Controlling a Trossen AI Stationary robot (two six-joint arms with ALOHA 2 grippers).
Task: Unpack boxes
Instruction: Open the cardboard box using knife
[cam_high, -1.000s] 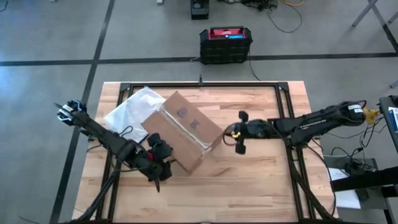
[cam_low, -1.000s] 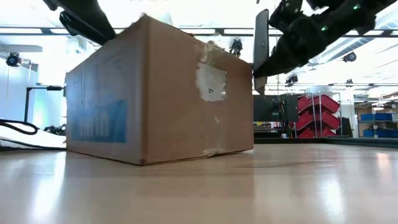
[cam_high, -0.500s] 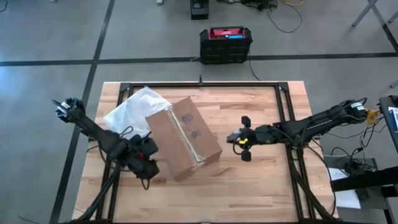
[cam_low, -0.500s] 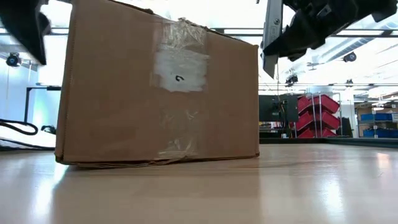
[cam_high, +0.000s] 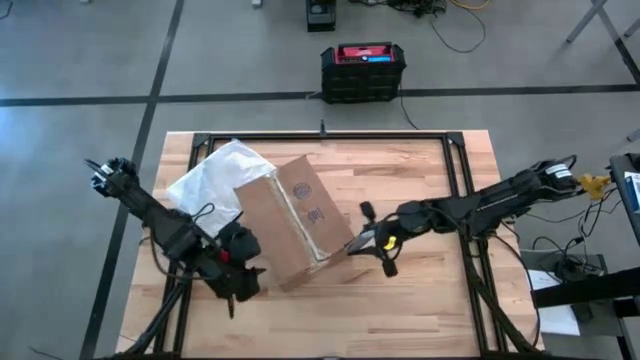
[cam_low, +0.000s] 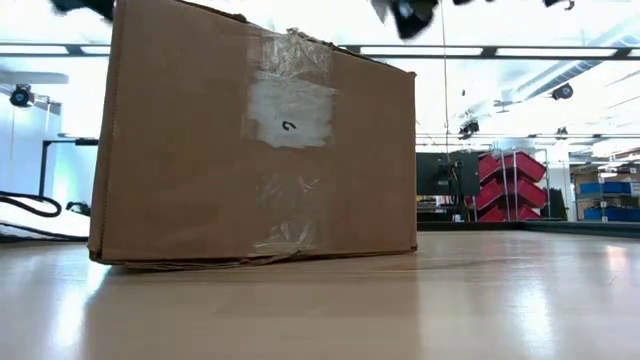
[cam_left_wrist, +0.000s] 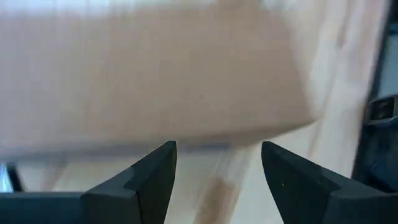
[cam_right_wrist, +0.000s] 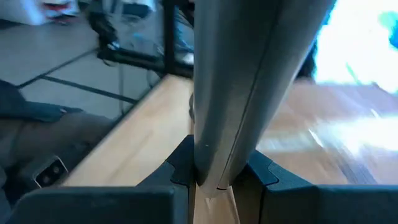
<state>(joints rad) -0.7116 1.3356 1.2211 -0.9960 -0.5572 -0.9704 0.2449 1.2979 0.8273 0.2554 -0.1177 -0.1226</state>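
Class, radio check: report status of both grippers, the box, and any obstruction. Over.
Left gripper open, at box's near-left corner. Right gripper shut on a grey blade-like tool, tip at box's right edge. Cardboard box taped shut, upright on table. Plastic bag behind box.

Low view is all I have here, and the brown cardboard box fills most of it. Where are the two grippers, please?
Observer: The left gripper stands open at the left end of the brown cardboard box.
Operator: And the right one?
Observer: The right gripper is shut on a grey flat tool, close beside the box's right side.
Operator: Is anything behind the box?
Observer: A crumpled clear plastic bag lies on the wooden table, by the box's far left side.
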